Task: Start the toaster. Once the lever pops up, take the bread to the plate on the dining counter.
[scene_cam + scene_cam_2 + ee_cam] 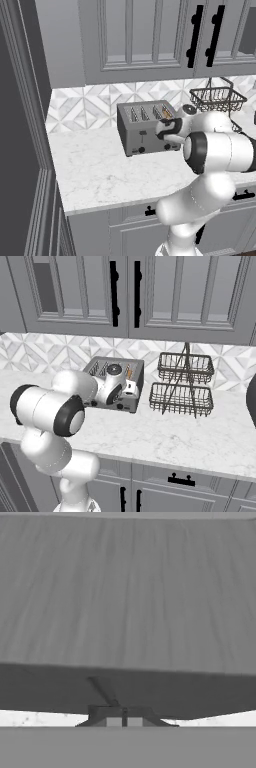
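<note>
**Pressed up against the toaster front, lever work in hand**

The white marble worktop (95, 170) runs under grey cabinets (135, 40) and a patterned tile backsplash (85, 107). On it, near the back, stands the toaster (137, 127), brushed grey, its slots facing up. In the slot nearest my side I can make out a bit of golden-tan, the bread (167, 114), low in its slot. A two-tier wire basket (182, 383) stands just beside the toaster on the far side from the wall.

My arm reaches across the counter and my hand sits right at the toaster's front face, covering the right-hand part where the lever would be. The left-hand twin tab (142, 133) is plain to see; my own lever is hidden behind my wrist.

My gripper (124, 722) has its tips shut together, nothing between them, right at the bottom of the toaster's grey wall, with a strip of marble just beneath.

My judgement: I am at the first step, about the lever. Whether it is down I cannot tell. Waiting for the pop, lifting the bread and carrying it to the plate on the dining counter all remain.
</note>
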